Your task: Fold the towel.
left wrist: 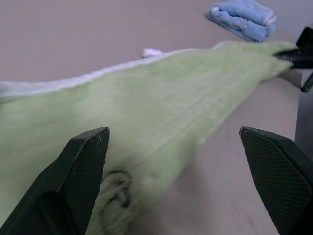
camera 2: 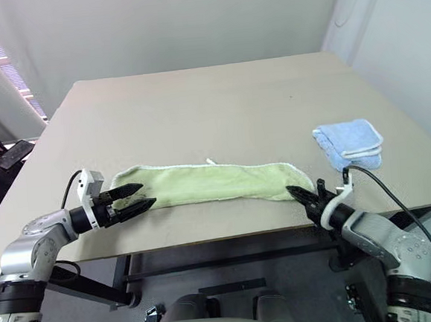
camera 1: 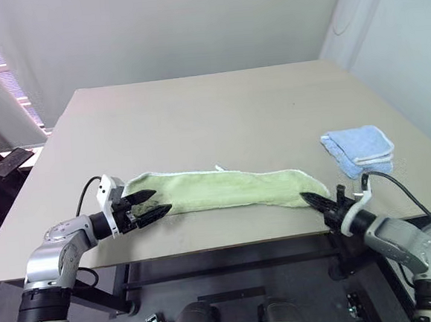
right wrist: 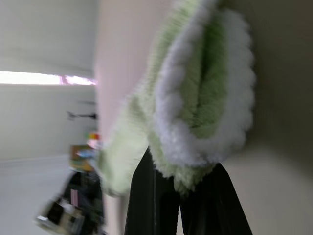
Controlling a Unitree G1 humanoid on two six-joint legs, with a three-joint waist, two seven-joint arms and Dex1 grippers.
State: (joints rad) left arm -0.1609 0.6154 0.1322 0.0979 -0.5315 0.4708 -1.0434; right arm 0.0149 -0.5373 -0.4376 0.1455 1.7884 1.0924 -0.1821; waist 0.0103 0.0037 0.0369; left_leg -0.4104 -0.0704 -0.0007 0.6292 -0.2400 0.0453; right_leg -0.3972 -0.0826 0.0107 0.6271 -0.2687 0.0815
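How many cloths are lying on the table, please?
2. The light green towel lies stretched along the near edge of the table. The smaller light blue folded cloth lies near the table's right edge, apart from the towel.

The far half of the table lies bare, wide room for a hand to sweep. Along the near edge the towel stretches almost from one gripper to the other, blocking a low pass there. A folded blue cloth sits near the right edge, apart from the towel.
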